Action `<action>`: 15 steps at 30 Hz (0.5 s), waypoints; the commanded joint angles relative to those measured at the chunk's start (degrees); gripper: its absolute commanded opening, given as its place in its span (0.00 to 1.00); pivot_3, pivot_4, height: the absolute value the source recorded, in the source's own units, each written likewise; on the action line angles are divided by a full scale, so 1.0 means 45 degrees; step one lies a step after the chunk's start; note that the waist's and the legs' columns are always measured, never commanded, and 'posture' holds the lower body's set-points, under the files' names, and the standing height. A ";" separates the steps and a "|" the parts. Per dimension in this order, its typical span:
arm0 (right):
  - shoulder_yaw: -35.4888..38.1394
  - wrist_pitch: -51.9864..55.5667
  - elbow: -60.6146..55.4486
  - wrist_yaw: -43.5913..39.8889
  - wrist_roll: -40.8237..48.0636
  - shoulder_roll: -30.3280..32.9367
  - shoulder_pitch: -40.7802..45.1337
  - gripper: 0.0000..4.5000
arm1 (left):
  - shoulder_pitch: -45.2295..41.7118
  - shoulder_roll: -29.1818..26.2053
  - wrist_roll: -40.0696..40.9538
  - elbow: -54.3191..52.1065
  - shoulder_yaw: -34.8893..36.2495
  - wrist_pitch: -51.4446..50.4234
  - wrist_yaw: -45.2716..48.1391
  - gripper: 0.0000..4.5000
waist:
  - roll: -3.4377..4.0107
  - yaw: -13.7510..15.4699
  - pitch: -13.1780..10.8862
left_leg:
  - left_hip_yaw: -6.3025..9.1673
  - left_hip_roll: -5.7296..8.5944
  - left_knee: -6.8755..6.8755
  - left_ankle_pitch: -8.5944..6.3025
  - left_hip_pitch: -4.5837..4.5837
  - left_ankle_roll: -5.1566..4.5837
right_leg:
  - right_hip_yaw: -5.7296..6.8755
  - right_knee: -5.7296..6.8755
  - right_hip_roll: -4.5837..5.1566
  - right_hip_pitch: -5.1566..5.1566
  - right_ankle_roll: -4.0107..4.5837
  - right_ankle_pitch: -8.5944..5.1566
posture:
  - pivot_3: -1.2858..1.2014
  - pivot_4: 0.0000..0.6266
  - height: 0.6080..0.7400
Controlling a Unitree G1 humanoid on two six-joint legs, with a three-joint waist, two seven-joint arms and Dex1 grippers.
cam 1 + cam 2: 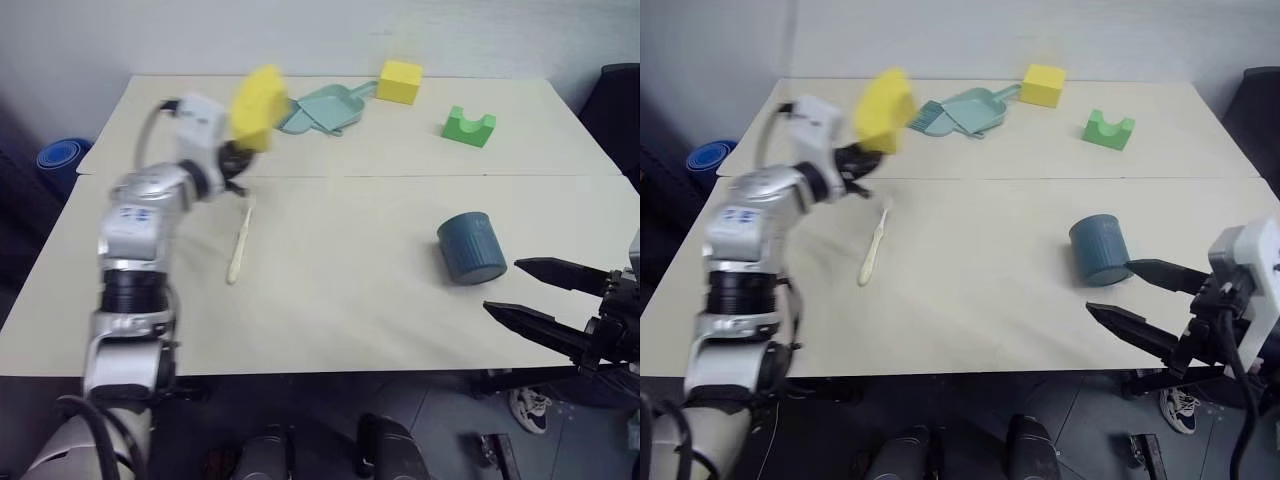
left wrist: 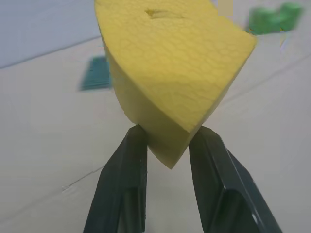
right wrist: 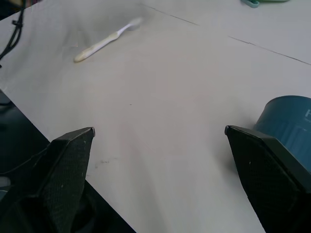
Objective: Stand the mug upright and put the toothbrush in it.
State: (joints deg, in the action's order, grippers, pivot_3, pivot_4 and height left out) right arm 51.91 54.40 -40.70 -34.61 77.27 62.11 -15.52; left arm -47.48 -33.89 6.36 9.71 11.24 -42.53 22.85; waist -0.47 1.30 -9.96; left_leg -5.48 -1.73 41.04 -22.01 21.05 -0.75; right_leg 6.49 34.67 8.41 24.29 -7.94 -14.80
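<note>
Mug rests on the table, seemingly on its side, so it is not yet upright. We note the toothbrush lying flat well to the mug's left. Our left gripper clenches a yellow foam wedge raised off the table, beyond the toothbrush from the mug; we judge this clears clutter. Our right gripper hangs spread and empty just beside the mug, likely ready to right it.

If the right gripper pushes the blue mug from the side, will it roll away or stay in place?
The mug seems to lie on its side, so it would likely roll rather than stay in place. Its round ribbed sides could let it roll. The ribs may give the open jaws of the right gripper some grip.
</note>
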 commanded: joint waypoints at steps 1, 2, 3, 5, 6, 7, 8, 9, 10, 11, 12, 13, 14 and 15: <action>-0.1226 -0.0587 0.0730 -0.0851 -0.0713 0.0413 0.0890 1.00 | 0.1562 -0.1766 -0.0349 -0.0499 0.2020 -0.0403 -0.0612 0.23 | -0.0019 -0.0010 -0.0003 | 0.0003 0.0000 0.0001 0.0000 0.0005 0.0000 | 0.0001 -0.0003 0.0000 0.0001 0.0000 0.0000 | 0.52 0.24 1.00; -0.1651 -0.0656 0.0902 -0.1038 -0.0888 0.0479 0.1196 1.00 | 0.2076 -0.2051 -0.0291 -0.0517 0.2363 -0.0393 -0.0658 0.23 | -0.0020 -0.0008 -0.0002 | 0.0003 0.0000 -0.0001 -0.0001 0.0003 0.0002 | 0.0003 -0.0005 0.0000 0.0001 -0.0001 0.0000 | 0.52 0.24 1.00; -0.2118 -0.0741 0.1100 -0.1285 -0.1058 0.0564 0.1556 1.00 | 0.2684 -0.2308 -0.0321 -0.0516 0.2652 -0.0259 -0.0737 0.23 | -0.0024 -0.0002 -0.0003 | 0.0004 -0.0001 0.0000 -0.0003 0.0003 0.0005 | 0.0003 -0.0004 0.0001 0.0001 0.0000 0.0000 | 0.52 0.24 1.00; -0.3037 -0.0952 0.1436 -0.1940 -0.1354 0.0752 0.2370 1.00 | 0.3771 -0.2233 -0.0021 -0.0624 0.3353 -0.0432 -0.0838 0.23 | -0.0029 0.0113 -0.0005 | 0.0014 0.0005 0.0007 -0.0004 0.0012 0.0005 | 0.0002 -0.0007 0.0005 -0.0001 -0.0005 0.0002 | 0.52 0.24 1.00; -0.3369 -0.1019 0.1554 -0.2242 -0.1487 0.0804 0.2716 1.00 | 0.4165 -0.2142 0.0010 -0.0740 0.3557 -0.0425 -0.0981 0.23 | -0.0029 0.0187 -0.0005 | 0.0020 0.0008 0.0016 -0.0004 0.0015 0.0005 | 0.0003 -0.0006 0.0011 -0.0003 -0.0007 0.0004 | 0.52 0.24 1.00; -0.3695 -0.1087 0.1640 -0.2613 -0.1489 0.0852 0.3106 1.00 | 0.4589 -0.1961 0.0147 -0.0915 0.3721 -0.0410 -0.0972 0.23 | -0.0038 0.0257 -0.0003 | 0.0032 0.0009 0.0024 -0.0004 0.0023 0.0005 | 0.0003 -0.0006 0.0011 -0.0006 -0.0008 0.0004 | 0.52 0.24 1.00; -0.3955 -0.1103 0.1709 -0.2949 -0.1429 0.0891 0.3476 1.00 | 0.4873 -0.1798 0.0224 -0.1056 0.3824 -0.0367 -0.1047 0.23 | -0.0040 0.0330 -0.0003 | 0.0036 0.0009 0.0032 -0.0004 0.0026 0.0005 | 0.0008 -0.0006 0.0011 -0.0008 -0.0010 0.0005 | 0.52 0.24 1.00; -0.4183 -0.1105 0.1765 -0.3245 -0.1366 0.0918 0.3812 1.00 | 0.5122 -0.1649 0.0311 -0.1169 0.3904 -0.0294 -0.1073 0.23 | -0.0049 0.0368 -0.0004 | 0.0037 0.0009 0.0035 -0.0004 0.0028 0.0005 | 0.0010 -0.0008 0.0011 -0.0012 -0.0010 0.0006 | 0.52 0.24 1.00; -0.4436 -0.1086 0.1806 -0.3417 -0.1318 0.0954 0.4184 1.00 | 0.5324 -0.1565 0.0367 -0.1215 0.3893 -0.0281 -0.1054 0.23 | -0.0056 0.0386 -0.0007 | 0.0039 0.0008 0.0039 -0.0004 0.0028 0.0005 | 0.0013 -0.0010 0.0011 -0.0016 -0.0010 0.0006 | 0.52 0.24 1.00; -0.4701 -0.1060 0.1852 -0.3542 -0.1345 0.0989 0.4546 1.00 | 0.5492 -0.1496 0.0364 -0.1203 0.3873 -0.0176 -0.1082 0.23 | -0.0067 0.0392 -0.0012 | 0.0039 0.0008 0.0040 -0.0005 0.0029 0.0005 | 0.0014 -0.0010 0.0011 -0.0016 -0.0011 0.0006 | 0.52 0.24 1.00; -0.4916 -0.1051 0.1889 -0.3634 -0.1421 0.1005 0.4832 1.00 | 0.5623 -0.1458 0.0350 -0.1175 0.3840 -0.0076 -0.1091 0.23 | -0.0075 0.0369 -0.0011 | 0.0043 0.0007 0.0041 -0.0005 0.0031 0.0006 | 0.0020 -0.0008 0.0011 -0.0016 -0.0011 0.0006 | 0.52 0.24 1.00; -0.5128 -0.1010 0.1956 -0.3694 -0.1480 0.1018 0.5118 1.00 | 0.5717 -0.1403 0.0366 -0.1046 0.3842 -0.0015 -0.1123 0.23 | -0.0075 0.0330 -0.0011 | 0.0038 0.0003 0.0039 -0.0006 0.0027 0.0009 | 0.0027 -0.0008 0.0010 -0.0016 -0.0010 0.0006 | 0.52 0.24 1.00; -0.5277 -0.0981 0.2001 -0.3755 -0.1540 0.1012 0.5336 1.00 | 0.5802 -0.1392 0.0317 -0.0885 0.3825 0.0098 -0.1204 0.23 | -0.0075 0.0305 -0.0011 | 0.0036 0.0002 0.0037 -0.0008 0.0023 0.0011 | 0.0027 -0.0007 0.0010 -0.0016 -0.0010 0.0006 | 0.52 0.24 1.00; -0.5374 -0.0939 0.2050 -0.3789 -0.1577 0.1002 0.5494 1.00 | 0.5844 -0.1376 0.0345 -0.0770 0.3833 0.0166 -0.1213 0.29 | -0.0075 0.0283 -0.0011 | 0.0034 0.0001 0.0035 -0.0008 0.0022 0.0013 | 0.0031 -0.0007 0.0010 -0.0015 -0.0010 0.0006 | 0.52 0.24 1.00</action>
State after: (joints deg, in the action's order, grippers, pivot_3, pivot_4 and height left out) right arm 27.57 50.30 -31.67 -50.91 70.18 65.47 8.32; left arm -21.69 -39.30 7.69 7.37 27.48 -43.41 18.03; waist -0.81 2.58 -10.00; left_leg -5.33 -1.73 41.18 -22.05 21.12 -0.69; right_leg 6.63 34.66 8.45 24.22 -7.98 -14.78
